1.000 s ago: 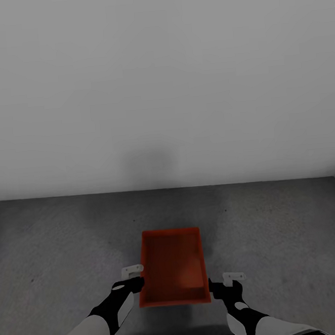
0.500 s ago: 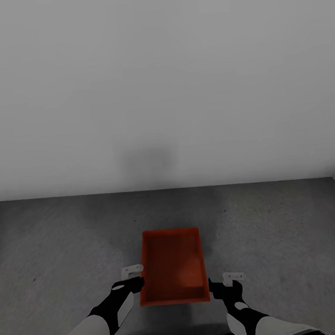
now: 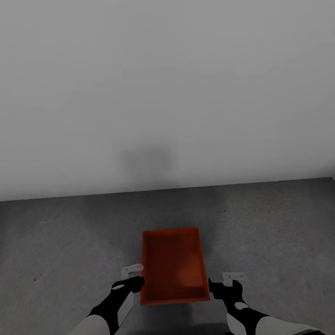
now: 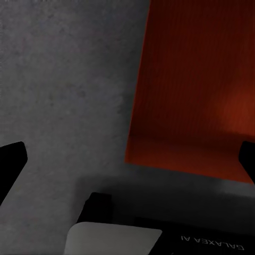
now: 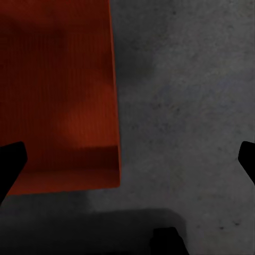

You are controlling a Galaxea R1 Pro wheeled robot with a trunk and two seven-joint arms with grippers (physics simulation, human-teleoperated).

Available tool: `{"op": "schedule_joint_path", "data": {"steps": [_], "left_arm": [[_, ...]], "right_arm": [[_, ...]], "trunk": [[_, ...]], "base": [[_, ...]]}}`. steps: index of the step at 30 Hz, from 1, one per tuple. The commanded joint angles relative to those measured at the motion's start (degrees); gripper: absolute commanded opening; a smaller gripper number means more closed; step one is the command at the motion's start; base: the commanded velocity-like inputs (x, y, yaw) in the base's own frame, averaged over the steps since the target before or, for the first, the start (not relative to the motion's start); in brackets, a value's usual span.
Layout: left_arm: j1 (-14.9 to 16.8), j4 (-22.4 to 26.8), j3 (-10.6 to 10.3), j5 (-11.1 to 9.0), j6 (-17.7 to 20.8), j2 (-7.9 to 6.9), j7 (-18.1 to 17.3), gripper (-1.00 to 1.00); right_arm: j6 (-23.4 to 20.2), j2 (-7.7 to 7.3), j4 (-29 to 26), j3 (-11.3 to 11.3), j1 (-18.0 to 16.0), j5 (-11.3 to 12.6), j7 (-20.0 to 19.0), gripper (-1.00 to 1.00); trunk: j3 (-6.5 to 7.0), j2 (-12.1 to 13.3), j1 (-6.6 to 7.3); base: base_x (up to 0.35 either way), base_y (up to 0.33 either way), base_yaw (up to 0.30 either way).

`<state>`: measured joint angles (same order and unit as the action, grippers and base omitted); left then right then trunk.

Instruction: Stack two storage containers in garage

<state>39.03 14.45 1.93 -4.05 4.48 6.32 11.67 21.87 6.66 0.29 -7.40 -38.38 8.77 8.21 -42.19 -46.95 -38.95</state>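
One storage container (image 3: 172, 266): orange-red, rectangular, open-topped, thin straight walls, flat bottom, empty inside. Lying low in the head view, toward 6 o'clock, long axis running away from the robot, between the two arms. Resting on the floor (image 3: 52, 248). A soft shadow beneath the near wall and another on the pale wall (image 3: 160, 87) straight ahead at 12 o'clock.

Left pincer (image 3: 137, 283) at the container's 9 o'clock side, beside the near corner of the left wall; in the left wrist view (image 4: 127, 156) two dark fingertips far apart at opposite edges of the frame, jaws spread wide, gripping nothing, one tip over the container's inside. Right pincer (image 3: 214, 287) at the 3 o'clock side, by the near right corner; in the right wrist view (image 5: 127, 156) fingertips likewise far apart, wide and empty.

Floor dark grey, rough, mottled like concrete, stretching from 9 to 3 o'clock. Wall plain, pale grey, featureless, meeting the floor in a straight line; a corner with a second wall at far 3 o'clock.

Container surface matte with fine ribbed lines, seen close in both wrist views. Arms black near the wrists, white farther back.
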Motion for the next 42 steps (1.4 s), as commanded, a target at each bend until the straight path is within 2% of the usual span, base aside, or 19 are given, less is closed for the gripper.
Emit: {"op": "schedule_joint_path", "data": {"steps": [1,9,17,26,42], "left_arm": [[-0.01,0.13,0.16,-0.43,0.27,0.02,0.11,1.00],[-0.01,0.25,0.23,-0.43,0.85,0.24,0.03,1.00],[-0.01,0.23,0.23,-0.60,1.15,0.27,0.02,1.00],[-0.01,0.23,0.19,-2.20,1.23,0.27,0.02,1.00],[-0.02,0.14,0.18,-2.45,1.24,0.27,0.02,1.00]], "right_arm": [[0.19,0.02,0.06,-0.50,-0.03,0.55,0.14,1.00],[0.19,0.02,0.06,-0.51,-0.03,0.55,0.14,1.00],[0.19,0.02,0.06,-0.51,-0.03,0.55,0.14,1.00],[0.19,0.02,0.06,-0.51,-0.03,0.55,0.14,1.00],[0.19,0.01,0.06,-0.51,-0.03,0.55,0.14,1.00]], "trunk": [[-0.04,-0.04,-0.01],[-0.04,-0.04,-0.01],[-0.04,-0.04,-0.01],[-0.04,-0.04,-0.01],[-0.04,-0.04,-0.01]], "base": [[0.000,0.000,0.000],[-0.156,0.000,0.000],[-0.333,0.000,0.000],[-0.346,0.000,0.000],[-0.347,0.013,0.000]]}}
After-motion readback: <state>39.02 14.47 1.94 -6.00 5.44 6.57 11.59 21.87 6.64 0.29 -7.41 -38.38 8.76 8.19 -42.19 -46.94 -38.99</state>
